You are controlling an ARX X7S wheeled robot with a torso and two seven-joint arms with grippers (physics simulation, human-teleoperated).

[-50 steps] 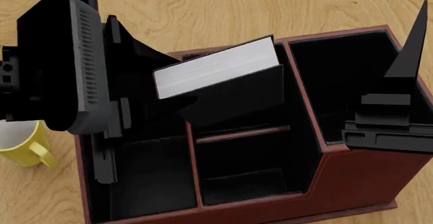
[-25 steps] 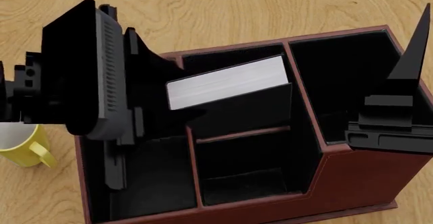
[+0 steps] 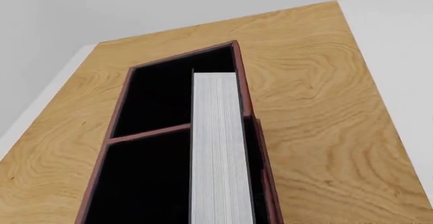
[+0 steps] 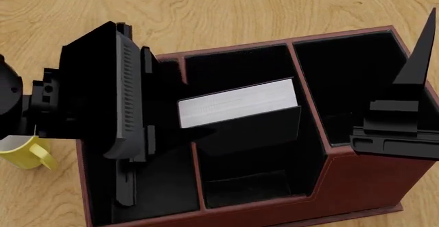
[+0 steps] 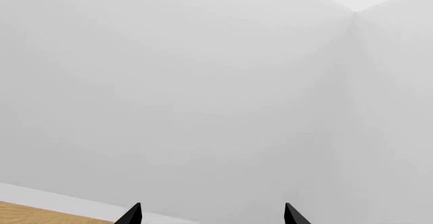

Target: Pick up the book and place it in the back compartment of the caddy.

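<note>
The black book with white page edges [image 4: 237,102] is held tilted at its left end by my left gripper [image 4: 195,121], which is shut on it. It sits low in the middle column of the red-brown caddy [image 4: 357,181] and hides the dividing bar in the head view. In the left wrist view the page edges [image 3: 216,148] run across the column, toward the reddish wall dividing it from the right column; the right column's cell [image 3: 166,89] lies beyond it. My fingers do not show there. My right gripper [image 5: 212,216] is open and empty, raised over the caddy's right column [image 4: 412,68].
A yellow mug [image 4: 26,154] stands on the wooden table [image 4: 226,11] left of the caddy, partly behind my left arm. The caddy's tall end section is on the right.
My left arm has carried the book right and down into the middle column. The bar, visible earlier below the book, is now covered. The right arm has stayed still.
</note>
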